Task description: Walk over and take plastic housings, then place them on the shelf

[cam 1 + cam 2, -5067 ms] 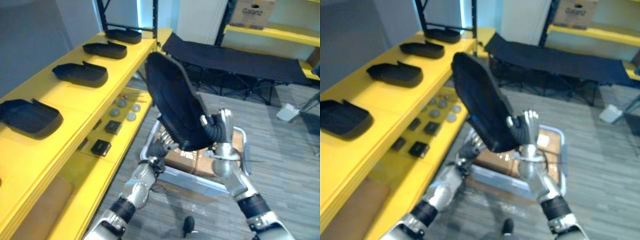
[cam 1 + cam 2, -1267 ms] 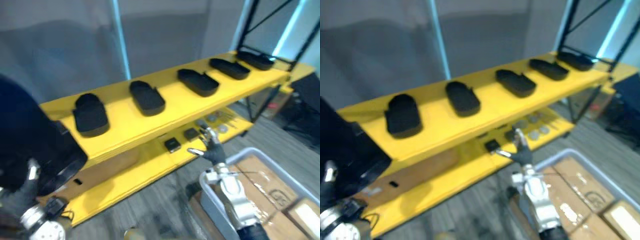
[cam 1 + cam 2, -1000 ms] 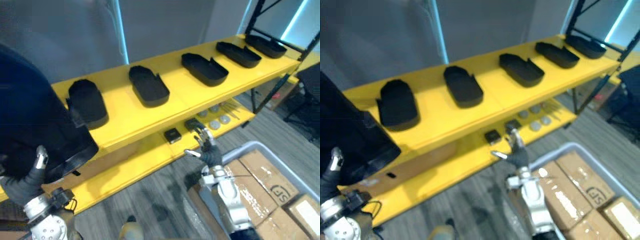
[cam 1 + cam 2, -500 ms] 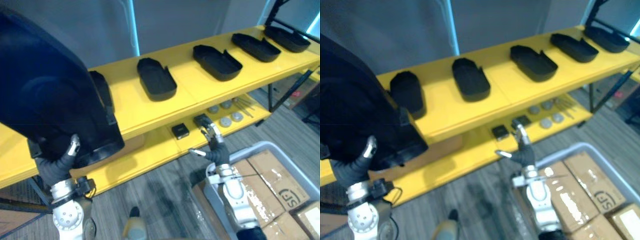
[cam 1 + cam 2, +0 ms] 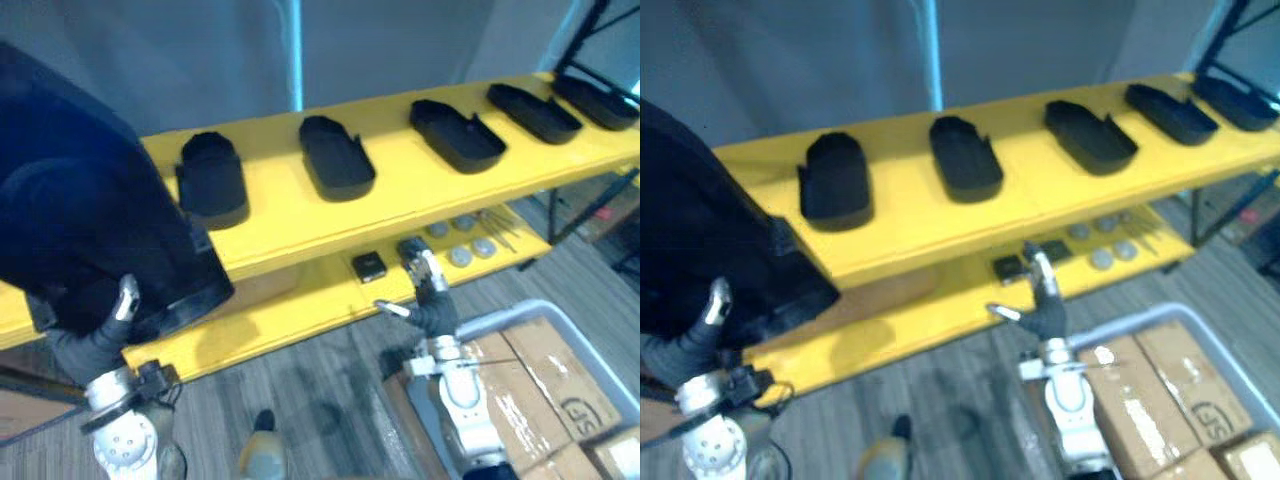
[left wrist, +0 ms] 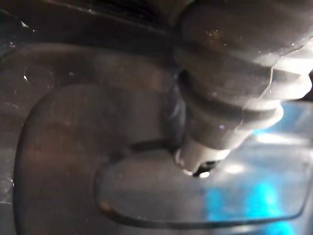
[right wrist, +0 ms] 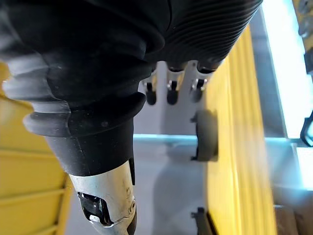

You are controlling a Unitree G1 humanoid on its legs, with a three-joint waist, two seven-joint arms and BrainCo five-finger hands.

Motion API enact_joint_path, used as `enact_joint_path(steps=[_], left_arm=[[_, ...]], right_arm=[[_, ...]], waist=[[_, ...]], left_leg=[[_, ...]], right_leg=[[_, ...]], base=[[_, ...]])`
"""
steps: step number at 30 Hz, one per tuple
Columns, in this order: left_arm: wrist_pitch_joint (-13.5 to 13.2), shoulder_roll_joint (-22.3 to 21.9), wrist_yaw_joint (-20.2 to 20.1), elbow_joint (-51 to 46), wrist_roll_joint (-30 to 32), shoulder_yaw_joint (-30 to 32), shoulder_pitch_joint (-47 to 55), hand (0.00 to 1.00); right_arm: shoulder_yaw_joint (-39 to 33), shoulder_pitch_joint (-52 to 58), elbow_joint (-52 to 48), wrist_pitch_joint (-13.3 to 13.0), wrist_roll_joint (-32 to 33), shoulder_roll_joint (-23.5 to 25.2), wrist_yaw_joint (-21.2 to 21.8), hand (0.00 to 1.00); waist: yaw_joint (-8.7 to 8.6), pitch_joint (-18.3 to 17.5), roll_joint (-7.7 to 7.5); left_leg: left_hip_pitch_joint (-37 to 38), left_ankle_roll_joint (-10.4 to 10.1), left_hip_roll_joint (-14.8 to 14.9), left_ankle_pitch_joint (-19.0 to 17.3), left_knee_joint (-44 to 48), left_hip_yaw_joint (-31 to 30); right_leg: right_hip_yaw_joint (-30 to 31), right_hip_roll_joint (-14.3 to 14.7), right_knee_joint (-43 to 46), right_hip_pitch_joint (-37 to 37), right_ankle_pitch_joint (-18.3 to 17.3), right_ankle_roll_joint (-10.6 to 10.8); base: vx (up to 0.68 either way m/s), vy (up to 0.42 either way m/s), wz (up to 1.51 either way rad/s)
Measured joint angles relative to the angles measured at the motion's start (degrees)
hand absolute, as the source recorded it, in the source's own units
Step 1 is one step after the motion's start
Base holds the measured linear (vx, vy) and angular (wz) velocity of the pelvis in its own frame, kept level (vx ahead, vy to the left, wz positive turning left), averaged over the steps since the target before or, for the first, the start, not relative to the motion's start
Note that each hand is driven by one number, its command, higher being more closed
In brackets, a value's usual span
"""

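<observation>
Yellow shelf (image 5: 400, 205) spans the view | left hand (image 5: 95, 345) at 8 o'clock, thumb hooked over the rim, gripping the big black housing (image 5: 90, 240) held up at 9 o'clock | right hand (image 5: 432, 305) at 5 o'clock, fingers straight, holding nothing | five shelved housings (image 5: 336, 158) in a row on the top tier | grey crate (image 5: 515, 307) of boxes at 4 o'clock

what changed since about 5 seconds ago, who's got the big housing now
The right hand has let go of the large black housing and is now open and free in front of the yellow shelf. The left hand alone grips the housing, now at the robot's left rather than in front of it. The view has turned to face the shelf. The row of housings on top lies as before.
</observation>
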Motion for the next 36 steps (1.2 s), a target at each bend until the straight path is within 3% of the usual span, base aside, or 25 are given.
enact_joint_path(steps=[1,2,3,4,5,6,8,10,11,12,15,19,24,26,27,30,31,33,34,35,36], left_arm=[[-0.15,0.46,-0.13,-0.40,0.09,0.05,-0.67,1.00],[-0.18,1.17,-0.12,-0.62,0.08,-0.01,-0.97,1.00],[-0.20,2.35,0.01,-0.63,0.07,-0.53,-1.35,1.00],[-0.19,3.93,0.26,-0.47,-0.11,-0.83,-2.53,1.00],[-0.17,4.45,0.55,-0.46,-0.11,-1.29,-3.91,1.00],[-0.16,5.13,0.74,-0.19,-0.15,-2.07,-6.29,1.00],[-0.04,5.41,1.15,1.42,-0.17,-2.70,-9.30,1.00],[0.04,5.50,1.45,2.20,-0.92,-3.31,-10.37,1.00],[0.27,3.93,1.55,3.01,-1.76,-4.32,-10.02,1.00],[0.52,2.57,1.82,2.88,-1.67,-5.17,-8.76,1.00],[0.96,1.56,1.96,2.86,-1.68,-5.20,-7.91,1.00],[0.94,1.40,3.50,2.86,-1.63,-5.15,-6.15,1.00],[1.44,-1.59,7.30,2.71,-1.04,-4.85,-3.41,1.00],[2.67,-2.16,7.11,2.14,-1.07,-4.62,-1.35,1.00],[2.72,-2.42,6.76,2.14,-1.09,-4.58,-1.11,1.00],[2.75,-2.66,5.56,2.16,-1.15,-4.56,0.82,1.00],[2.74,-2.64,5.57,2.17,-1.27,-4.54,1.74,1.00],[2.46,-2.53,5.48,2.12,-2.25,-4.52,2.87,1.00],[2.38,-2.73,5.27,2.16,-3.01,-4.84,3.74,1.00],[2.38,-3.07,4.30,1.73,-3.60,-5.14,5.61,1.00],[2.38,-2.78,2.85,1.99,-4.02,-6.71,7.05,1.00]], right_arm=[[-0.12,-0.96,0.02,-0.37,-0.65,0.05,-0.28,0.00],[-0.13,-1.73,0.10,-1.04,-1.76,0.06,-0.81,0.00],[-0.10,-2.49,0.68,-2.03,-2.57,0.20,-1.17,0.00],[-0.13,-3.73,1.00,-2.65,-3.35,0.23,-1.15,0.00],[-0.59,-4.55,0.76,-3.33,-3.34,0.10,-1.17,0.00],[-1.90,-5.41,0.31,-4.18,-3.29,-0.03,-1.12,0.00],[-3.49,-6.03,-0.69,-4.49,-3.23,-0.68,-1.10,0.00],[-4.63,-6.02,-1.33,-4.50,-3.12,-1.24,-0.94,0.00],[-5.72,-5.90,-1.15,-4.37,-2.81,-2.53,-0.46,0.00],[-6.32,-5.95,-1.19,-4.32,-1.95,-3.72,0.45,0.00],[-7.21,-6.26,-1.26,-4.18,0.48,-4.70,3.17,0.00],[-6.85,-6.64,-4.01,-4.33,4.58,-4.59,7.07,0.00],[1.86,-10.13,-5.47,-4.95,7.50,-1.33,9.34,0.00],[5.60,-10.85,-5.35,-4.97,6.49,1.66,8.80,0.00],[5.99,-11.21,-5.30,-4.97,6.21,1.75,8.70,0.00],[5.63,-13.01,-2.37,-5.35,4.04,-0.49,7.58,0.00],[5.04,-13.17,-0.24,-5.53,3.99,-1.29,7.62,0.00],[3.80,-13.27,1.75,-6.48,4.00,-1.42,7.59,0.00],[2.99,-13.19,1.91,-6.97,4.01,-2.02,7.56,0.00],[2.91,-12.79,1.55,-7.14,4.05,-3.01,7.47,0.00],[2.27,-11.22,1.32,-8.27,4.19,-3.24,6.75,0.00]], waist=[[-0.03,-0.08,0.18],[-0.28,-0.05,0.25],[-0.69,0.09,0.83],[-1.26,-0.04,0.68],[-2.24,-0.15,0.89],[-3.18,-0.23,0.76],[-3.60,-0.48,0.37],[-4.91,-1.53,-1.31],[-4.70,-2.09,0.11],[-4.32,-2.99,2.23],[-4.01,-3.80,4.41],[-3.81,-3.83,4.50],[-3.14,-3.15,5.94],[-2.91,-2.86,6.64],[-2.92,-2.88,6.65],[-1.64,-2.91,8.16],[-1.54,-2.96,8.40],[-1.48,-2.82,6.86],[-1.44,-3.16,8.39],[-1.85,-4.44,10.42],[-3.33,-5.62,10.80]], left_leg=[[1.26,0.89,-0.03,-0.56,-0.60,0.08],[2.43,1.59,-0.03,-1.01,-0.97,0.04],[3.54,2.38,0.67,-1.52,-1.62,-0.33],[4.68,3.02,1.65,-1.94,-2.68,-1.11],[4.74,3.00,2.39,-1.87,-2.92,-2.07],[4.79,2.70,2.60,-1.70,-3.06,-3.25],[5.00,2.63,1.79,-1.65,-3.43,-4.22],[4.27,2.38,-0.66,-1.66,-3.58,-6.07],[4.11,1.82,-0.84,-1.97,-3.54,-6.77],[3.53,1.36,0.01,-2.28,-3.46,-6.82],[3.74,1.23,1.03,-2.21,-3.40,-6.41],[3.85,1.11,1.28,-2.13,-2.30,-6.29],[4.35,0.36,1.09,-1.65,-3.44,-7.97],[3.35,4.12,3.97,-2.00,-4.96,0.47],[2.83,4.81,4.84,-1.58,-5.03,2.95],[-0.08,9.29,7.02,-2.72,-5.64,11.69],[-0.73,12.16,7.09,-4.85,-5.34,14.11],[-2.63,12.83,7.79,-6.82,-2.03,18.11],[-4.46,13.18,9.23,-5.29,5.07,20.10],[-4.13,14.41,9.90,-0.78,6.44,20.26],[-2.65,8.28,8.36,3.96,1.35,19.36]], right_leg=[[4.12,-1.09,5.83,-3.28,3.77,-3.22],[7.53,-1.79,10.26,-5.73,8.42,-3.50],[10.69,-1.53,13.70,-8.05,8.03,-2.67],[13.11,1.07,15.41,-10.68,-0.78,-1.68],[14.11,4.76,13.09,-11.52,-5.11,-2.04],[14.86,8.62,7.48,-12.08,-7.23,-1.90],[19.25,12.92,-1.24,-13.00,-7.35,-1.69],[22.39,14.63,-7.42,-12.87,-3.10,-2.33],[21.52,14.82,-8.85,-12.08,-3.01,-0.90],[21.18,16.17,-11.93,-10.91,-1.81,-0.91],[20.13,18.20,-15.77,-8.31,-0.42,-1.46],[19.91,18.65,-16.42,-6.58,-0.85,-2.14],[15.08,19.09,-16.49,-3.31,-1.80,-2.70],[8.41,18.92,-16.62,-1.12,-2.23,-3.27],[6.51,18.94,-16.65,-0.63,-2.23,-3.27],[-0.30,18.52,-16.48,-0.19,-2.20,-3.28],[-2.06,18.14,-16.24,0.30,-2.21,-3.30],[-3.76,16.00,-16.36,0.47,-3.97,-4.08],[-4.70,15.26,-14.22,-0.06,-5.08,-2.75],[-4.42,16.35,-12.17,-0.52,-6.21,-1.81],[-4.87,15.51,-9.75,-1.11,-8.40,-2.23]], base=[[0.13,0.209,0.05],[0.15,0.191,0.01],[0.17,0.112,0.03],[0.15,0.060,0.22],[0.15,0.067,0.44],[0.10,0.068,0.51],[0.11,-0.013,0.51],[0.12,-0.114,0.62],[0.15,-0.132,0.31],[0.15,-0.123,0.16],[0.10,-0.075,0.12],[0.04,-0.043,0.11],[-0.04,-0.029,0.51],[-0.06,-0.072,1.41],[-0.03,-0.070,1.65],[-0.01,-0.003,1.49],[-0.02,0.055,1.11],[-0.01,0.115,0.82],[0.02,0.076,0.38],[0.07,0.069,0.71],[0.06,0.054,0.72]])
